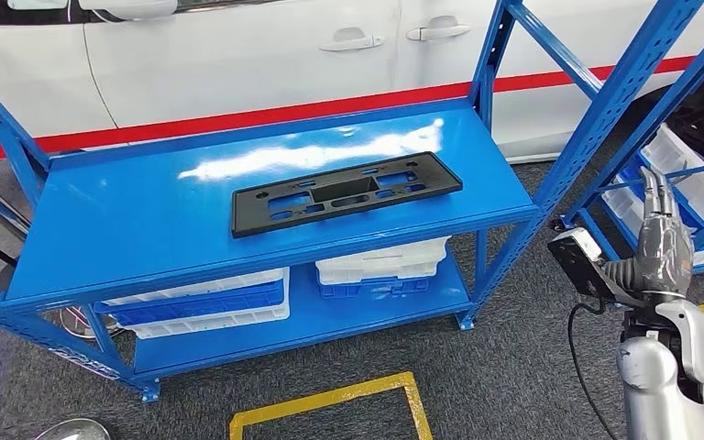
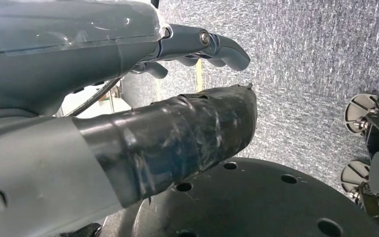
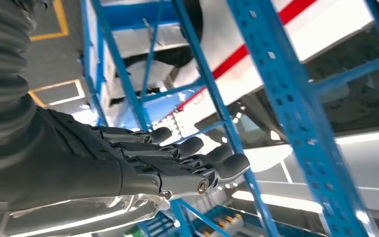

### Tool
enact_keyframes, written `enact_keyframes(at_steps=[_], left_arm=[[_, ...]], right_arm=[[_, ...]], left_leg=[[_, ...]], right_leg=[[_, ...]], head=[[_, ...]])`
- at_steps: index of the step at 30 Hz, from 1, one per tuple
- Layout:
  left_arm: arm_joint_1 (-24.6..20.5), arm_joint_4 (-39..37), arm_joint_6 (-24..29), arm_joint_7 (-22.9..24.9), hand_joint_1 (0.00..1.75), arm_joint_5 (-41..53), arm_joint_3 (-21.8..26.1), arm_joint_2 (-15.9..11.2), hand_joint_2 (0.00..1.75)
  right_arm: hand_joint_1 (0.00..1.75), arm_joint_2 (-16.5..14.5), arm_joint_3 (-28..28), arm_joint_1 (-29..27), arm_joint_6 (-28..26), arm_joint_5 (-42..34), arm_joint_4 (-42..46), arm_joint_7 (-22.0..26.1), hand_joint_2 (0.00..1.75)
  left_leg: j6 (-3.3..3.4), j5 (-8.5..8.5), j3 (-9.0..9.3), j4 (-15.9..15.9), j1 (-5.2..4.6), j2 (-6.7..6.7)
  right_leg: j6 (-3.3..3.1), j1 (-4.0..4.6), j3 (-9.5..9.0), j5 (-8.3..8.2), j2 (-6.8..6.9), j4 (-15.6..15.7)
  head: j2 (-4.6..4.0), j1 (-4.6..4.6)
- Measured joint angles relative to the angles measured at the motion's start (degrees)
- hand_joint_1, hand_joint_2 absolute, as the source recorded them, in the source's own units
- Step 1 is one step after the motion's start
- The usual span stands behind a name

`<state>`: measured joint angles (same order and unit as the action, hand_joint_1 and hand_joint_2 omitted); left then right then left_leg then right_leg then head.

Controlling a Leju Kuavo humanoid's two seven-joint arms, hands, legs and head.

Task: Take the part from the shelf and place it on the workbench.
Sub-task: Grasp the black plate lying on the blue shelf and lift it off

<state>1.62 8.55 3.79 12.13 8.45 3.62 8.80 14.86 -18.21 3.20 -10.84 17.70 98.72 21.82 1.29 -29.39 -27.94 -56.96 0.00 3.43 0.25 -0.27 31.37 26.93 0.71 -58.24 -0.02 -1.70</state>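
I'm looking down at the blue shelf [image 1: 128, 220], and the part [image 1: 344, 192], a long flat black plastic plate with cut-outs, is lying flat on its top level, towards the right half, nothing touching it. Under it, on the lower level, I can see white and blue bins [image 1: 203, 307] stacked side by side. A white car [image 1: 238, 55] with a red stripe stands just behind the shelf. My right hand [image 1: 657, 243] is up off to the right, well apart from the part, beside the upright of a second blue rack [image 1: 623, 82]; fingers are stretched out straight and apart, holding nothing. From the right wrist I see the same thing: fingers [image 3: 192, 158] extended, empty, blue rack posts beyond them. My left hand [image 2: 143, 98] hangs low over grey carpet [image 2: 316, 59], thumb wrapped in black tape, fingers slightly curled but spread, nothing in them. Yellow floor tape [image 1: 330, 403] runs in front of the shelf.
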Motion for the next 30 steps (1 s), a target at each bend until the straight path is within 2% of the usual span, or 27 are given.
enact_keyframes(at_steps=[6, 15, 20, 30], left_arm=[[0.01, 0.00, -1.55, 0.28, 0.00, 0.96, -1.00, -0.37, 0.00], [0.00, 0.00, -3.35, 1.78, 0.00, 2.18, -2.63, -0.84, 0.00], [-0.01, 0.00, -3.37, 2.28, 0.00, 2.35, -2.88, -0.97, 0.00], [-0.01, 0.00, -3.43, 2.55, 0.00, 2.41, -2.91, -1.02, 0.00]], right_arm=[[0.00, 1.40, -3.94, 4.70, -1.67, 6.83, -4.58, -2.41, 1.75], [0.00, 1.46, -11.30, 12.08, 1.29, 7.94, -12.10, -2.64, 1.75], [0.00, 1.40, -14.79, 13.72, 2.87, 7.90, -13.89, -2.56, 1.75], [0.00, 1.30, -16.06, 14.44, 4.19, 7.89, -14.55, -2.48, 1.75]], left_leg=[[0.00, 0.00, -0.04, 0.00, 0.00, 0.03], [-0.06, 0.08, -0.06, -0.02, 0.00, -0.12], [-0.07, 0.09, -0.16, -0.02, 0.00, -0.20], [-0.07, 0.09, -0.23, -0.02, 0.00, -0.20]], right_leg=[[0.00, 0.00, 0.04, -0.01, -0.01, -0.01], [-0.01, 0.00, 0.14, -0.02, 0.09, -0.05], [-0.02, 0.01, 0.23, -0.01, 0.16, -0.06], [-0.02, 0.01, 0.25, -0.01, 0.15, -0.07]], head=[[0.00, 0.00], [0.00, 0.00], [0.00, 0.00], [0.00, 0.00]])
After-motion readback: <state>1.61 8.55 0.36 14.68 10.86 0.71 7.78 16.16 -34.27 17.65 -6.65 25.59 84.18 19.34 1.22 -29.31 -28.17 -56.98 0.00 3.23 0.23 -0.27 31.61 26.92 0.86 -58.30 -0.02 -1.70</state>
